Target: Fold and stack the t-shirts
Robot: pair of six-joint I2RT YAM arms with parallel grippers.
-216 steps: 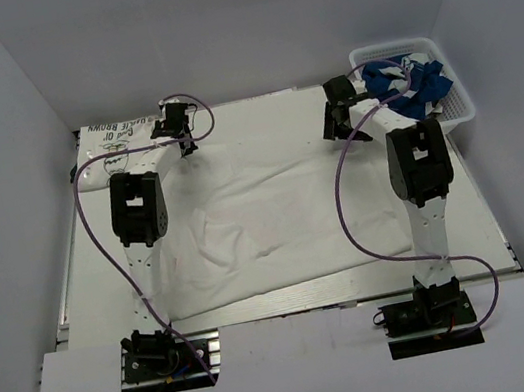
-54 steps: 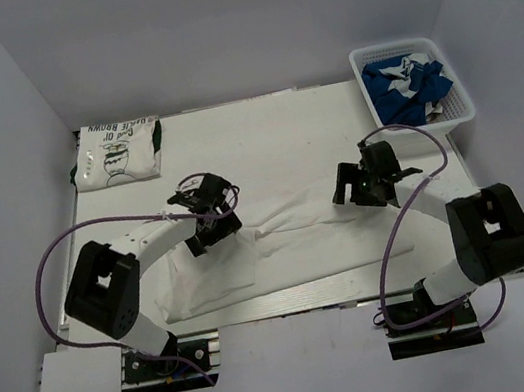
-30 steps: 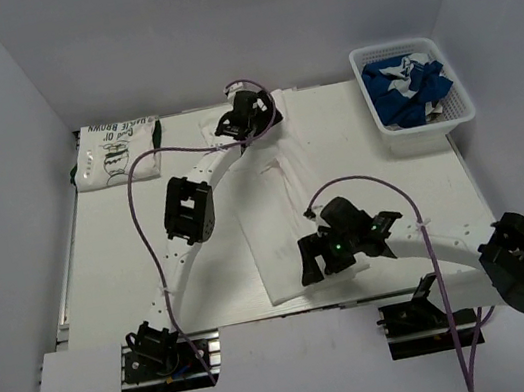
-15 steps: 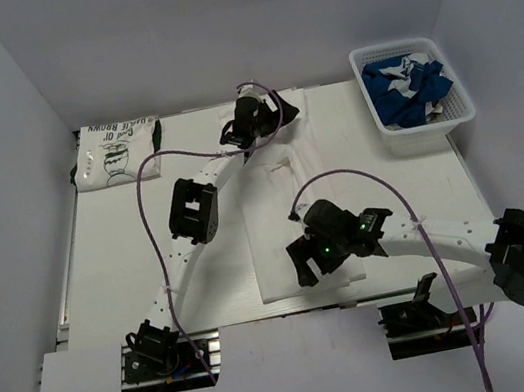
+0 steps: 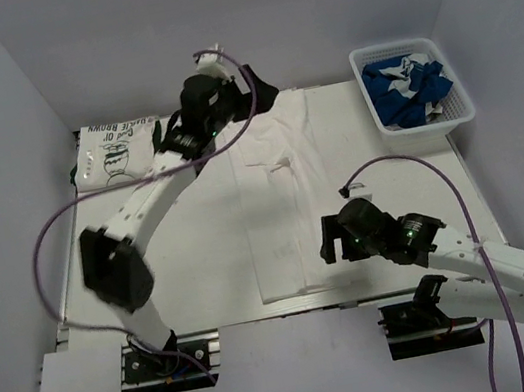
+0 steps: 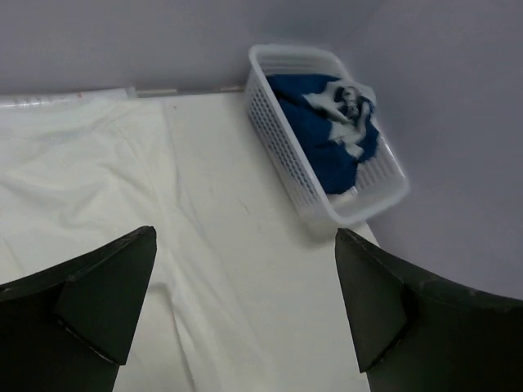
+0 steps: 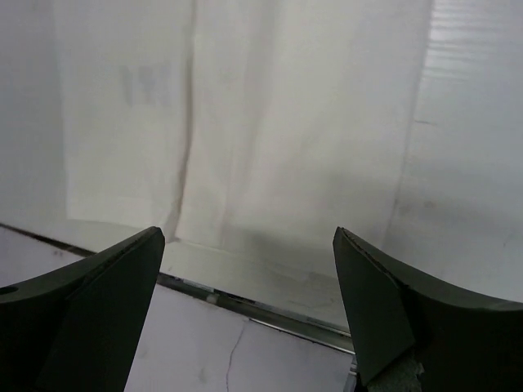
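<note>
The white t-shirt (image 5: 275, 214) lies down the middle of the desk (image 5: 167, 233) as a long narrow strip running from the far edge to the near one. Its sides look turned in, so I'd say the lengthwise fold is finished and the crosswise fold is what's left. The left fingers (image 6: 98, 302) hang above the far end of the strip, spread wide with nothing between them. The right fingers (image 7: 90, 294) sit low by the near end, just off the strip's right side, equally wide apart and empty. Having one arm at each end won't last, I think: both can take the near end of the strip for the crosswise fold. A folded shirt with green print (image 5: 118, 155) rests in the far left corner, probably the start of the stack and parked clear of the working space. The blue shirt (image 5: 405, 84) is bunched in the basket (image 5: 423, 132) at the far right, waiting its turn.
</note>
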